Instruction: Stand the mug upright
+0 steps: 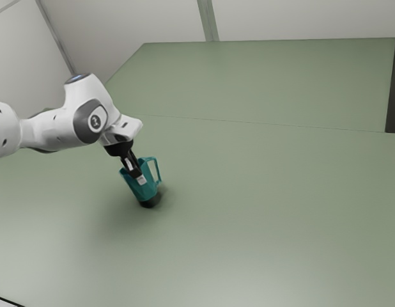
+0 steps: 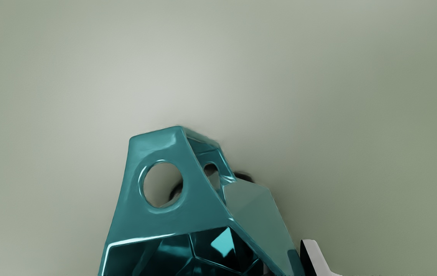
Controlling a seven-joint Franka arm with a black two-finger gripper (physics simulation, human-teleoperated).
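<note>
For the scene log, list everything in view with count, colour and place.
mug: one, teal with a dark base, tilted at the hand, handle toward the exterior view's right
table: one, green, spread beneath the mug and arm, crossed by a thin seam
wall: pale grey, beyond the table; panel count unclear
wall strips: at least two, grey, one above the table's far edge, one nearer the exterior view's left
thin line: one, black, exterior view's lower left corner
arm: one, white with dark grey, from the exterior view's left
hand: one, black, at the mug
</note>
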